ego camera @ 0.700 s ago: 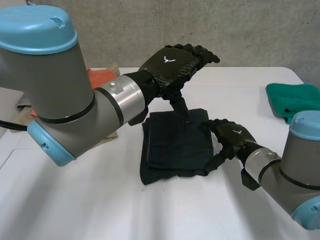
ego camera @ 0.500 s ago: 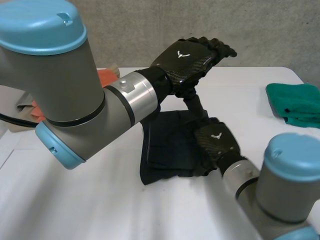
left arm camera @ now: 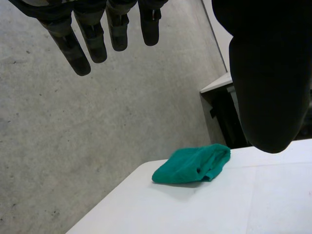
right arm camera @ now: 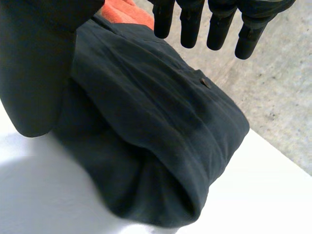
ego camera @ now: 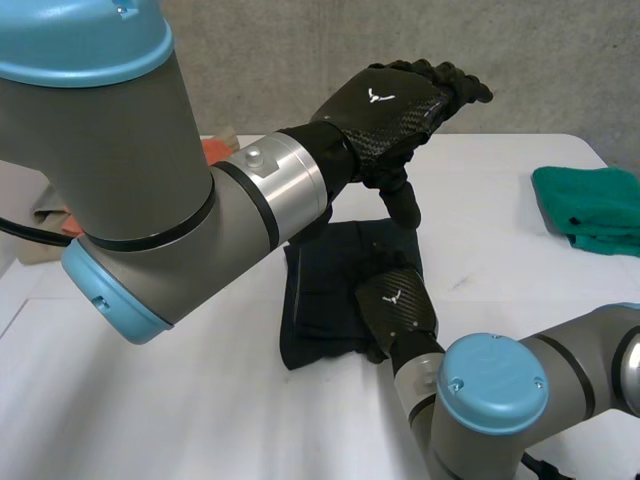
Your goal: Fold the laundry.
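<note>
While the dark folded cloth [ego camera: 335, 285] lies in the middle of the counter [ego camera: 150, 400], the right hand [ego camera: 397, 310] sits at its near right edge, fingers [right arm camera: 218, 30] straight and spread off the thumb, holding nothing. The left hand [ego camera: 390, 100] hovers above, fingers [left arm camera: 80, 51] straight, empty too. Soft, light, floppy stuff, I'd judge — best taken by pinching the rounded fold edge, layers together so they don't slide apart.

The left arm [ego camera: 110, 190] and the right arm [ego camera: 585, 355] have thick grey joints with round light-blue caps and silver wrist rings, and the left hand [ego camera: 395, 105] and the right hand [ego camera: 398, 308] are black, woven-looking, each with a small white mark.
</note>
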Robot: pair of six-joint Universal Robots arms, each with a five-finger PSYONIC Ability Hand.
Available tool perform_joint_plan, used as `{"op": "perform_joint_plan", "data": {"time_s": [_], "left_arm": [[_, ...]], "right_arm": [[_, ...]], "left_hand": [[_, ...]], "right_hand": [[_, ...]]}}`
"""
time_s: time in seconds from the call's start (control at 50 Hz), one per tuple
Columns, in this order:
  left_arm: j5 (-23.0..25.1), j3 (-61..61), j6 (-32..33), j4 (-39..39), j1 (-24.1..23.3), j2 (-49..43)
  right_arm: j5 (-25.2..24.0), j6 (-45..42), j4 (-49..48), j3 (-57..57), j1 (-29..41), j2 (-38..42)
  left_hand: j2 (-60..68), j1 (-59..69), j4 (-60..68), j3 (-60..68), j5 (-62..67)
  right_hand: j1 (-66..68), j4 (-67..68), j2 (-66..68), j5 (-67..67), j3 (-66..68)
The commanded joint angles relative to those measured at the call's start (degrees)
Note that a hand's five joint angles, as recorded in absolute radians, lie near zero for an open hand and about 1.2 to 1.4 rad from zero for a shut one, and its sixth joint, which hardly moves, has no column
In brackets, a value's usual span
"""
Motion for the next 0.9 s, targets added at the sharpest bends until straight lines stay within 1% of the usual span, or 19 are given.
{"op": "perform_joint_plan", "data": {"time_s": [0.02, 0.04, 0.12, 0.14, 0.18, 0.2, 0.22, 0.32, 0.42, 0.48, 0.66, 0.68, 0.74, 0.76, 0.8, 0.82, 0.88, 0.9], "left_arm": [[0.0, -0.4, -0.1, 0.0, 0.3, -0.1], [0.0, -0.5, -0.1, 0.0, 0.4, -0.1], [0.0, -0.7, -0.1, 0.0, 0.7, 0.1], [0.0, -0.7, -0.1, 0.0, 0.8, 0.2], [0.0, -0.7, -0.2, 0.0, 1.0, 0.3], [0.0, -0.8, -0.2, 0.0, 1.0, 0.5], [0.0, -0.8, -0.2, 0.0, 1.1, 0.6], [0.0, -1.0, -0.5, 0.1, 1.6, 1.0], [0.1, -1.0, -0.9, 0.1, 2.2, 1.5], [0.1, -0.6, -0.9, 0.0, 2.5, 2.1], [0.3, 1.1, -1.9, 0.3, 2.6, 4.9], [0.3, 1.4, -2.2, 0.4, 2.6, 5.4], [0.3, 2.0, -2.8, 0.4, 2.6, 5.8], [0.3, 2.5, -3.2, 0.4, 2.6, 6.0], [0.2, 2.7, -3.5, 0.3, 2.6, 6.1], [0.3, 3.0, -3.7, 0.1, 2.6, 6.1], [0.2, 3.0, -4.0, 0.1, 2.5, 6.1], [0.2, 2.8, -4.1, 0.1, 2.5, 6.0]], "right_arm": [[0.1, -3.9, -4.2, -2.0, -0.8, 3.5], [0.1, -4.3, -4.7, -2.2, -1.0, 3.8], [0.0, -5.9, -8.0, -3.2, -2.0, 4.3], [-0.2, -6.1, -9.6, -3.6, -2.4, 4.4], [-0.3, -6.3, -11.2, -4.3, -2.9, 4.6], [-0.9, -6.3, -12.4, -5.6, -3.4, 5.1], [-1.1, -6.3, -12.9, -6.3, -3.7, 5.5], [-3.4, -5.8, -12.5, -11.2, -5.4, 8.3], [-5.9, -4.3, -11.3, -16.9, -7.5, 8.4], [-6.9, -2.4, -11.1, -22.9, -9.9, 8.3], [-7.8, 1.8, -4.6, -43.0, -21.5, 9.7], [-8.3, 3.3, -3.2, -46.6, -23.7, 10.4], [-9.6, 5.7, -1.5, -51.8, -27.2, 11.8], [-10.9, 6.9, -0.6, -54.9, -29.5, 13.0], [-12.6, 8.1, 0.1, -57.7, -31.7, 14.7], [-14.5, 8.7, 0.7, -60.2, -34.0, 16.4], [-17.8, 9.1, 1.2, -63.2, -37.1, 19.4], [-20.2, 9.4, 1.2, -64.5, -39.2, 21.5]], "left_hand": [[-1.2, -0.9, -1.3, -1.9, -2.8], [-1.2, -0.9, -1.3, -1.9, -2.8], [-1.2, -0.9, -1.3, -1.9, -2.8], [-1.2, -0.9, -1.3, -1.9, -2.8], [-1.2, -0.9, -1.3, -1.9, -2.8], [-1.2, -0.9, -1.3, -1.9, -2.8], [-1.2, -0.9, -1.3, -1.9, -2.8], [-1.2, -0.9, -1.3, -1.9, -2.8], [-1.2, -0.9, -1.3, -1.9, -2.8], [-1.2, -0.9, -1.3, -1.9, -2.8], [-1.2, -0.9, -1.3, -1.9, -2.8], [-1.2, -0.9, -1.3, -1.9, -2.8], [-1.2, -0.9, -1.3, -1.9, -2.8], [-1.2, -0.9, -1.3, -1.9, -2.8], [-1.2, -0.9, -1.3, -1.9, -2.8], [-1.2, -0.9, -1.3, -1.9, -2.8], [-1.2, -0.9, -1.3, -1.9, -2.8], [-1.2, -0.9, -1.3, -1.9, -2.8]], "right_hand": [[11.7, 12.4, 12.8, 11.7, 12.6], [14.9, 15.6, 16.0, 14.9, 15.8], [40.1, 40.8, 41.2, 40.1, 41.0], [48.5, 49.1, 49.6, 48.5, 49.4], [53.6, 54.3, 54.7, 53.6, 54.5], [63.6, 64.3, 64.7, 63.6, 64.5], [67.2, 67.9, 68.3, 67.3, 68.1], [67.3, 67.9, 68.3, 67.3, 68.2], [67.3, 67.9, 68.3, 67.3, 68.2], [67.3, 67.9, 68.3, 67.3, 68.2], [67.3, 67.9, 68.3, 67.3, 68.2], [67.3, 67.9, 68.3, 67.3, 68.2], [67.3, 67.9, 68.3, 67.3, 68.2], [67.3, 67.9, 68.3, 67.3, 68.2], [67.3, 67.9, 68.3, 67.3, 68.2], [67.3, 67.9, 68.3, 67.3, 68.2], [67.3, 67.9, 68.3, 67.3, 68.2], [67.3, 67.9, 68.3, 67.3, 68.2]]}}
